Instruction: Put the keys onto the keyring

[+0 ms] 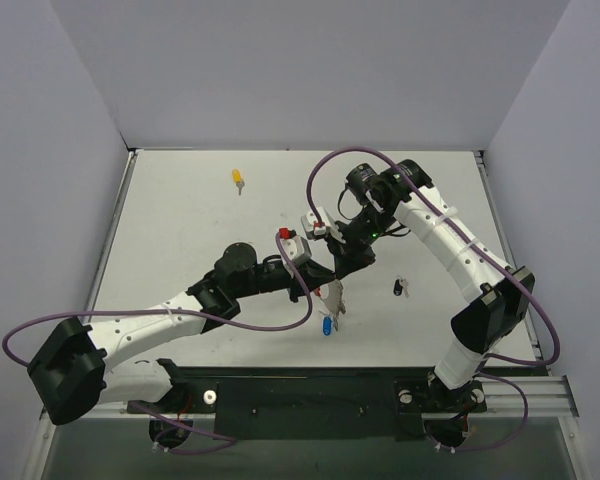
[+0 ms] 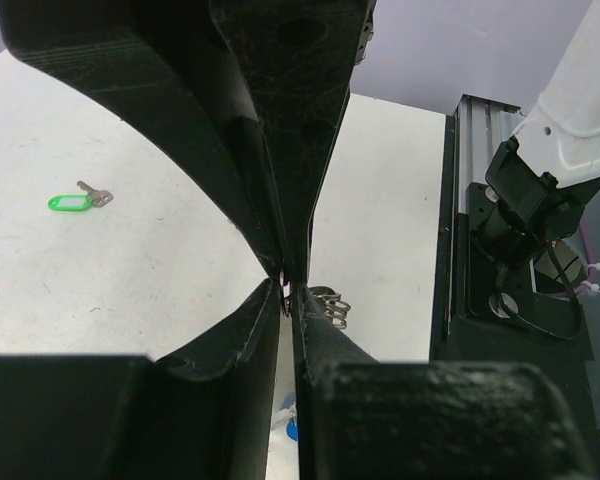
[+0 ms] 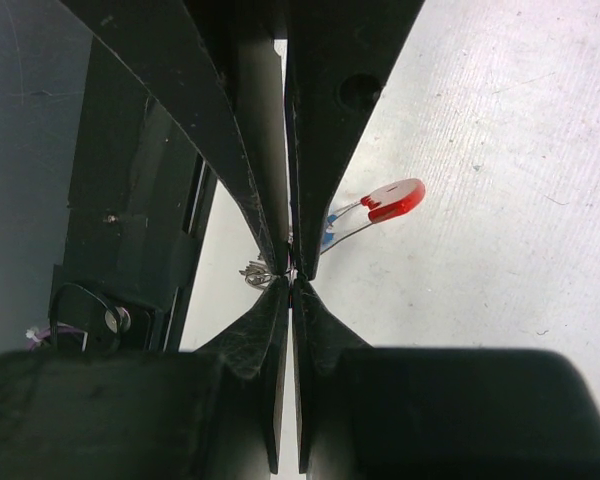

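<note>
Silvery keyring (image 3: 252,270) pinched above the middle of the worktop (image 1: 180,250), three keys lying loose.
The right jaws are closed tight on the ring's wire. Its red tag (image 3: 395,200) sticks out past the tips, with a blue bit (image 3: 327,238) beside it. The left jaws stand narrow, tips almost meeting right against the coil; whether they grip it I cannot tell. The step looks like handing the ring from the right jaws to the left, so the right hold should be firm and level while the left closes on the coil, without twisting it away. The ring is thin, bright and springy-looking. The green key (image 2: 72,203), yellow key (image 1: 238,178) and black key (image 1: 400,288) lie well apart on the worktop.
</note>
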Available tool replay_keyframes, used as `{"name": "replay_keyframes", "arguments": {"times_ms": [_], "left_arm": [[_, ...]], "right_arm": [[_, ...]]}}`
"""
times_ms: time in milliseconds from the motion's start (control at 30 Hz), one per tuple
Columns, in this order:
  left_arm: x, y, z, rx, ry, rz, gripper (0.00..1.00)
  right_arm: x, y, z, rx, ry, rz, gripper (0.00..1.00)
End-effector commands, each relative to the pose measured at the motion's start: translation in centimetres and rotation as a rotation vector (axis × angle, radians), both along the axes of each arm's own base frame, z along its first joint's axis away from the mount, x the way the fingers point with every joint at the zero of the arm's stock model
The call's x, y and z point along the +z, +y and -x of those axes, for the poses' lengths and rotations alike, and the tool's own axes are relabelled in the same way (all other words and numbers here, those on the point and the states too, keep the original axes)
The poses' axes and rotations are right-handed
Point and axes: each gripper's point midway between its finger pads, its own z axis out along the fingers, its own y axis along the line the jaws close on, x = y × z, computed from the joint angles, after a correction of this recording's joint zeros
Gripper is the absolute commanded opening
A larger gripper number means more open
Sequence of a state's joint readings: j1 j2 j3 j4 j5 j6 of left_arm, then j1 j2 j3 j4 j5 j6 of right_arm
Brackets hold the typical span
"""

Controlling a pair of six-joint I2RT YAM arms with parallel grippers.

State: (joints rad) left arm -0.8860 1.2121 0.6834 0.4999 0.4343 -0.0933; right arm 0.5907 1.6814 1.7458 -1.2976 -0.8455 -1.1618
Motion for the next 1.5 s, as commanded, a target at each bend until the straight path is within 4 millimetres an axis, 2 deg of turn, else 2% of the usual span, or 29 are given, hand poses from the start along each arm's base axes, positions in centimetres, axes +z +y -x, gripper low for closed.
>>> {"name": "replay_keyframes", "arguments": {"times_ms": [0,233,300,333,567,767,900,1067,1167,1300,1467], "left_arm": [[3.5,0.0,-0.2,0.013,-0.062,0.082,0.21],[3.4,0.1,-0.2,0.019,-0.062,0.080,0.20],[3.4,0.2,-0.3,0.023,-0.064,0.077,0.15],[3.4,0.1,-0.2,0.020,-0.066,0.075,0.00],[2.5,0.3,-0.3,0.022,-0.076,0.036,0.00],[2.8,1.2,0.2,0.014,-0.095,0.080,0.00],[3.1,1.6,1.3,-0.050,-0.131,0.121,0.00],[4.1,2.7,4.1,-0.153,-0.282,0.182,0.00],[5.0,3.5,4.9,-0.170,-0.414,0.199,0.00],[6.2,3.6,5.6,-0.205,-0.486,0.215,0.00],[6.5,3.7,6.3,-0.249,-0.592,0.190,0.00]], "right_arm": [[1.2,0.5,1.0,0.019,0.043,-0.038,0.00],[1.1,0.5,1.0,0.018,0.044,-0.035,0.00],[1.1,0.5,1.1,0.018,0.046,-0.038,0.00],[1.1,0.5,1.0,0.018,0.046,-0.036,0.00],[1.3,0.5,1.3,0.031,0.060,-0.051,0.00],[2.5,-0.4,2.0,0.042,0.086,-0.087,0.39],[3.8,-1.6,3.1,0.073,0.084,-0.136,0.44],[4.6,-2.4,3.4,0.050,0.103,-0.230,0.47],[4.3,-2.9,3.3,0.023,0.117,-0.260,0.48],[4.2,-3.4,3.5,0.006,0.122,-0.293,0.51],[3.7,-3.7,3.7,0.023,0.110,-0.293,0.52]]}}
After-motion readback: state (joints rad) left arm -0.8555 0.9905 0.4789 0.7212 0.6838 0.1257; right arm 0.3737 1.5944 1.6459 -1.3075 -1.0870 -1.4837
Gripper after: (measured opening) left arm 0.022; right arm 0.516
